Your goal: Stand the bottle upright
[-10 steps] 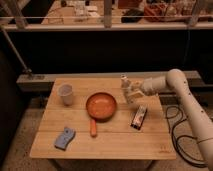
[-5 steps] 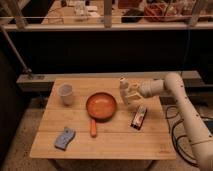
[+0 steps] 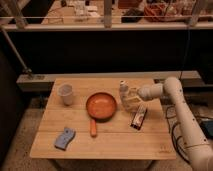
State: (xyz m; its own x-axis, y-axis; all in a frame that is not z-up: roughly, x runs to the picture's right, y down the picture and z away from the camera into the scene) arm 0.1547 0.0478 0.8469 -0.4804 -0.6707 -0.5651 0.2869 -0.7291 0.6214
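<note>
The small whitish bottle (image 3: 123,88) is close to upright, cap up, at the right middle of the wooden table (image 3: 100,142). My gripper (image 3: 130,100) is at the bottle's lower right side, closed, with the white arm (image 3: 172,95) reaching in from the right. The bottle's lower part shows below the gripper.
An orange pan (image 3: 101,106) with its handle pointing to the front lies just left of the bottle. A white cup (image 3: 65,93) stands at the back left. A flat dark packet (image 3: 138,117) lies in front of the gripper. A blue sponge (image 3: 64,138) lies at the front left.
The gripper and the bottle have shifted slightly left and down, towards the pan. The other things have not moved.
</note>
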